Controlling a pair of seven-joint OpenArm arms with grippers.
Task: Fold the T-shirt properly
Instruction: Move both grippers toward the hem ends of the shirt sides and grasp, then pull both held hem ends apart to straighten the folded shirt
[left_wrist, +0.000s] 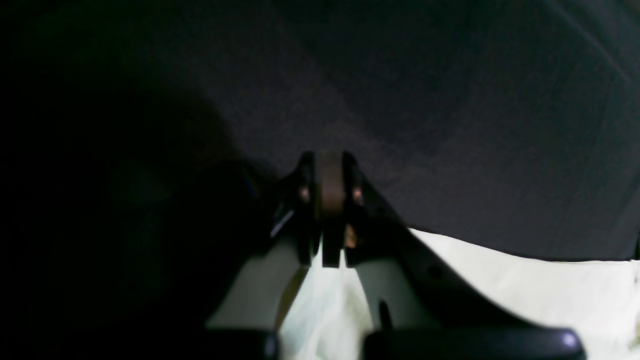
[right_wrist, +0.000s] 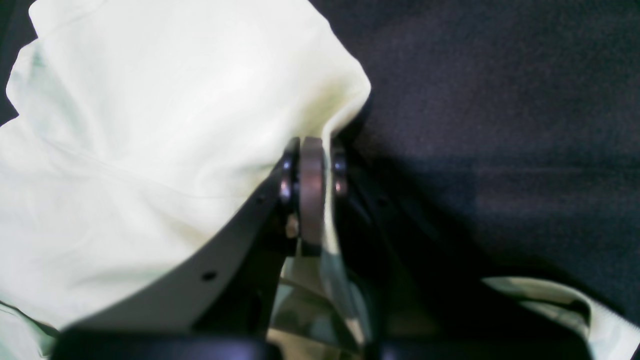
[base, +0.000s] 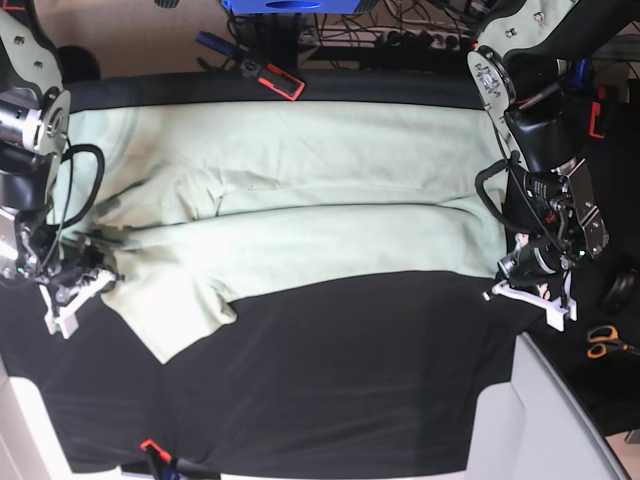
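The pale mint-green T-shirt (base: 300, 200) lies spread across the back half of the black tablecloth (base: 350, 380), its lower part folded up into a band. My left gripper (base: 498, 290) sits at the shirt's lower right corner. In the left wrist view this gripper (left_wrist: 330, 160) is shut, with pale cloth (left_wrist: 525, 280) running up into the jaws. My right gripper (base: 100, 283) is at the shirt's left side by the sleeve. It is shut (right_wrist: 312, 145) on a raised fold of the T-shirt (right_wrist: 125, 150).
Orange-handled scissors (base: 605, 342) lie off the table at the right. A red and black tool (base: 272, 78) rests at the back edge, with cables behind it. An orange clip (base: 150, 447) holds the tablecloth at the front left.
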